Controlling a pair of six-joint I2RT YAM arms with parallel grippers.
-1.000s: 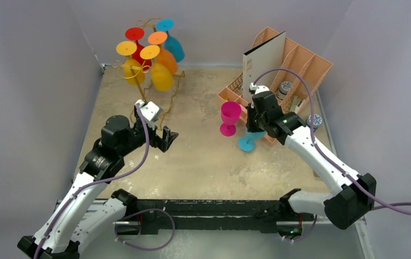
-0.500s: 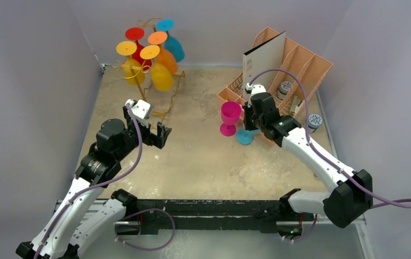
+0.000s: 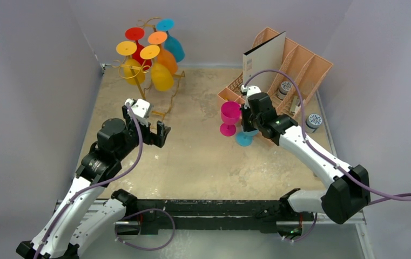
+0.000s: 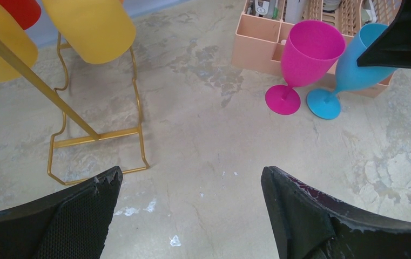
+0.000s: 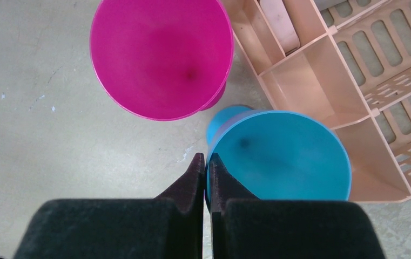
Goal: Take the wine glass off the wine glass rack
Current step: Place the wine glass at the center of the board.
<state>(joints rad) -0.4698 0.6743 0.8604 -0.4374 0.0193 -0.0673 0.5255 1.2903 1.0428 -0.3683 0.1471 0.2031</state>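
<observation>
The gold wire wine glass rack (image 3: 164, 108) stands at the far left with several coloured glasses hanging upside down, among them a yellow one (image 3: 161, 78); its base shows in the left wrist view (image 4: 100, 135). My right gripper (image 3: 249, 127) is shut on the rim of a blue wine glass (image 5: 284, 156), which leans slightly with its foot (image 3: 243, 139) low at the table beside an upright magenta glass (image 3: 230, 116). My left gripper (image 3: 161, 135) is open and empty over the table, near the rack's base; its jaws (image 4: 191, 172) stand wide apart.
A peach slotted organiser (image 3: 300, 62) with a white folder (image 3: 265, 59) and small items stands at the far right, just behind the two glasses. A small tin (image 3: 314, 120) lies by its right side. Grey walls close in the table.
My right gripper has carried the blue glass left and away, closer to the magenta glass, and set it more upright. My left arm has pulled back to the left, then held still.
</observation>
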